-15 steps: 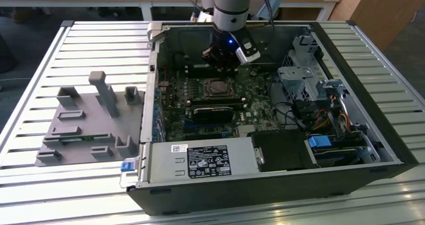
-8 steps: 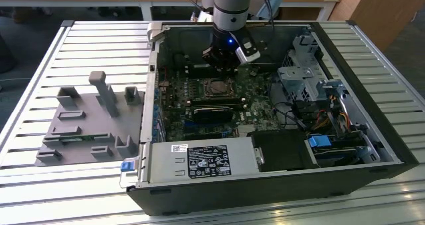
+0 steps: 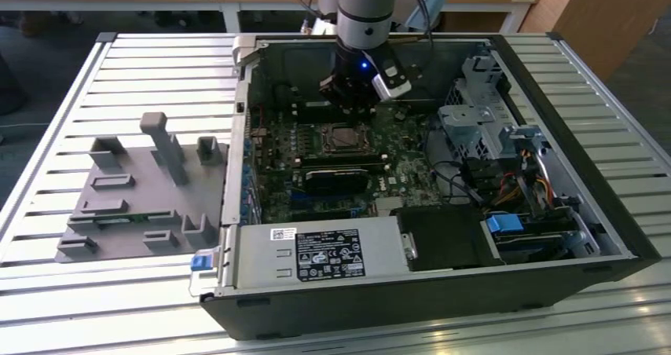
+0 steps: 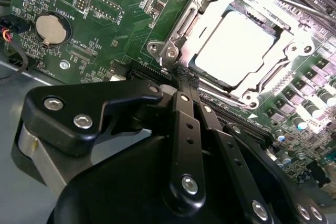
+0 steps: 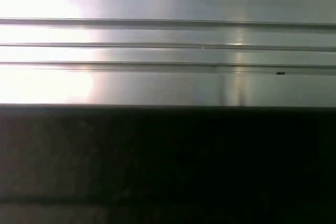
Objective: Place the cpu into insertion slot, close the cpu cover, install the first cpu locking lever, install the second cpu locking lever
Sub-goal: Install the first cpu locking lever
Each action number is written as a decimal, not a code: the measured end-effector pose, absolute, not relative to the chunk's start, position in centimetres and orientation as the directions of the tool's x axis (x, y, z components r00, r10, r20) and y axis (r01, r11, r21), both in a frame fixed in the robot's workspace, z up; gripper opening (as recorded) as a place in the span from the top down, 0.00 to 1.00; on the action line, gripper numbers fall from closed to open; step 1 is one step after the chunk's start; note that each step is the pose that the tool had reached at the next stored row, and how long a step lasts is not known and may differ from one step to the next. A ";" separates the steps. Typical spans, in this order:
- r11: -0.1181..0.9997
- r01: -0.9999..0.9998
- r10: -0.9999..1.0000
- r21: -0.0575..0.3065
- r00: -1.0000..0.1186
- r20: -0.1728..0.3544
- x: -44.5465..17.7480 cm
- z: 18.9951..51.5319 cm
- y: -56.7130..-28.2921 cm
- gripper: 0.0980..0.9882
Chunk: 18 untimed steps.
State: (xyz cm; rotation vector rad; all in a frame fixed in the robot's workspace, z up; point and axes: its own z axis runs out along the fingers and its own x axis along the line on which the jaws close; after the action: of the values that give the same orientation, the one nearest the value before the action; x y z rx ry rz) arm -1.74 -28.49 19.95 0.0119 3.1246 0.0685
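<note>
The cpu (image 4: 236, 48) lies flat in the insertion slot (image 3: 341, 139) on the green motherboard, its top glaring pale in the second wrist view. The cpu cover (image 4: 185, 29), a silvery frame, lies down around it, with the chip showing through its window. My gripper (image 4: 182, 76) reaches into the open computer case from the far side. Its two black fingers (image 4: 185, 129) are shut together, and the tips rest at one corner of the socket frame. In the exterior view the gripper (image 3: 347, 107) hangs just behind the socket. I cannot make out the locking levers clearly.
A silvery power supply box (image 3: 314, 254) fills the case's near side, and a long black card (image 3: 335, 174) lies just in front of the socket. A drive cage with cables (image 3: 477, 127) stands at the exterior view's right. A grey fixture tray (image 3: 137, 190) sits on the slatted table (image 5: 168, 35).
</note>
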 end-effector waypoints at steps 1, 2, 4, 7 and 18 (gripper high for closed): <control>0.999 0.007 0.008 0.043 -1.000 -0.016 -1.7 19.9 -28.5 0.98; 0.999 0.007 0.008 0.041 -1.000 -0.016 -1.7 19.9 -28.5 0.98; 0.999 0.007 0.008 0.040 -1.000 -0.016 -1.7 19.8 -28.5 0.98; 0.999 0.007 0.008 0.038 -1.000 -0.016 -1.7 19.6 -28.5 0.98; 0.999 0.007 0.008 0.039 -1.000 -0.016 -1.7 21.0 -28.5 0.98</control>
State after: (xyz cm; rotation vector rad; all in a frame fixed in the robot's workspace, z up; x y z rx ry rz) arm -1.74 -28.47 21.01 0.0120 3.1244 0.0603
